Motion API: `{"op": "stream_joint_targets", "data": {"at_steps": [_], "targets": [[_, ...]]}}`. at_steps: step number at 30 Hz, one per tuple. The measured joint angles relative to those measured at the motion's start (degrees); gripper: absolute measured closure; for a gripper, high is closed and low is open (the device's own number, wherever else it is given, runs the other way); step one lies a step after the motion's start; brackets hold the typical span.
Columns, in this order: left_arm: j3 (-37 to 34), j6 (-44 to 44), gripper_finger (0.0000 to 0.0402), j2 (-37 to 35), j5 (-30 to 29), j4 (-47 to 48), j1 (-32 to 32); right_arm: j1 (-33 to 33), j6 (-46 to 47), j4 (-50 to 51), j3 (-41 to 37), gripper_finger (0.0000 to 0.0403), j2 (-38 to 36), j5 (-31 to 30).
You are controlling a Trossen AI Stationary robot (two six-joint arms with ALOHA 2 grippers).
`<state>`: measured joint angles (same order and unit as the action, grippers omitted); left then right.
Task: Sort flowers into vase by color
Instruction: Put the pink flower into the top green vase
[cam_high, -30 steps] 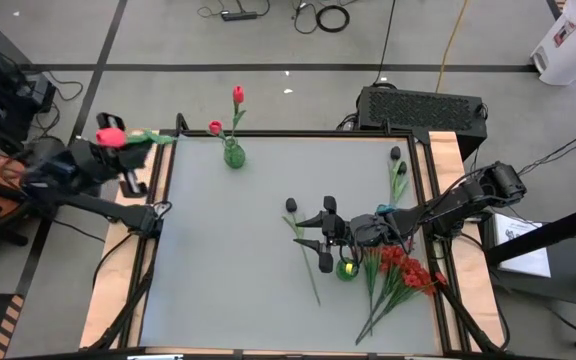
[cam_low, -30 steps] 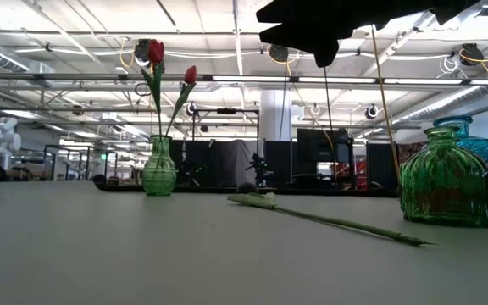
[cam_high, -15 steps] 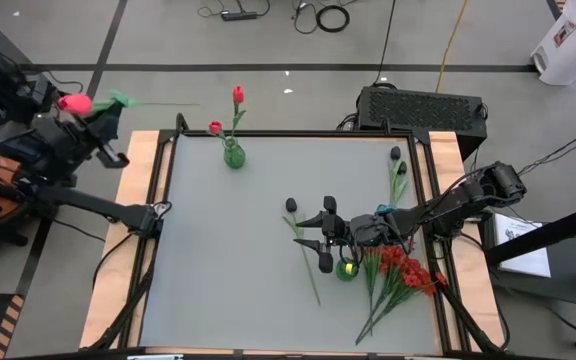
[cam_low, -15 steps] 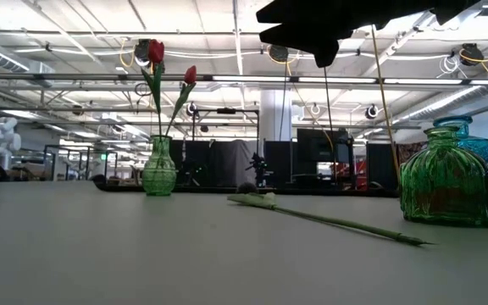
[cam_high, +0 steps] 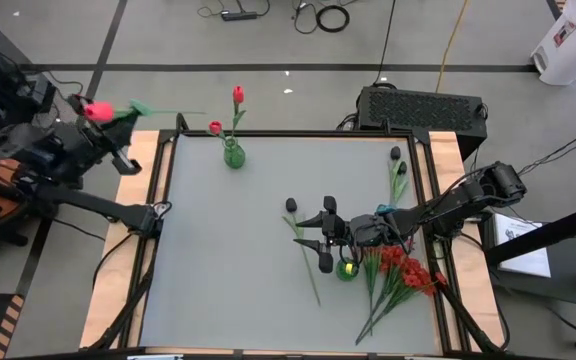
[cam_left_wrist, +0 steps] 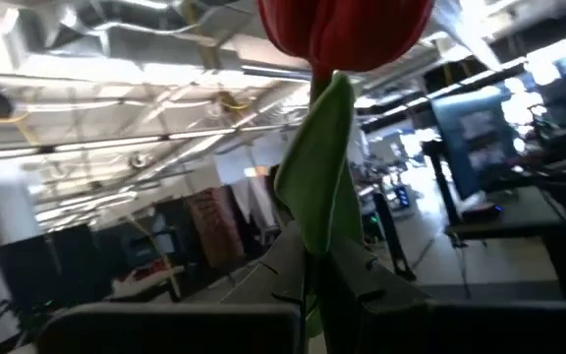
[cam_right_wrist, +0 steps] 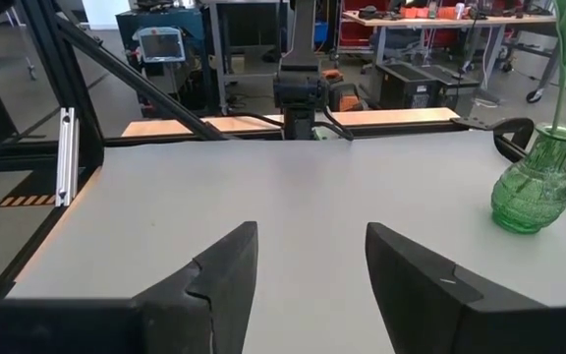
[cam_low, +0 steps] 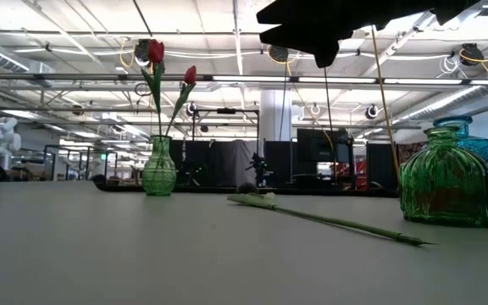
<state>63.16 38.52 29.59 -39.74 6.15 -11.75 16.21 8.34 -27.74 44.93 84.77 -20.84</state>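
My left gripper (cam_left_wrist: 312,285) is clenched on the stem of a red-pink tulip (cam_high: 96,110), held off the table's far left corner; its stem points toward the far vase (cam_high: 233,154), which holds two red tulips (cam_high: 237,95); my right gripper (cam_right_wrist: 308,280) hangs with fingers spread above the table (cam_high: 228,250), just beside the near green vase (cam_high: 347,268); a black tulip (cam_high: 303,245) lies loose by it, I think; red blossoms (cam_high: 408,270) lie just right of that vase.
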Motion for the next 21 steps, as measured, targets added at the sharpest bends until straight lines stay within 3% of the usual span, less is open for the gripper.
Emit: {"op": "stream_joint_targets", "data": {"at_steps": [10, 16, 21], "targets": [[0.0, 1.9, 0.0388, 6.2, -3.7, -2.9, 2.6, 0.0, 0.4, 0.5, 0.0, 0.022, 0.0, 0.0], [0.0, 0.9, 0.0388, 9.5, -6.4, -8.2, 9.6, 0.0, 0.4, 0.9, 0.0, 0.022, 0.0, 0.0], [0.0, -3.3, 0.0388, 11.7, -7.6, -7.2, 18.4, 0.0, 0.4, 1.0, 0.0, 0.022, 0.3, 0.0]]}}
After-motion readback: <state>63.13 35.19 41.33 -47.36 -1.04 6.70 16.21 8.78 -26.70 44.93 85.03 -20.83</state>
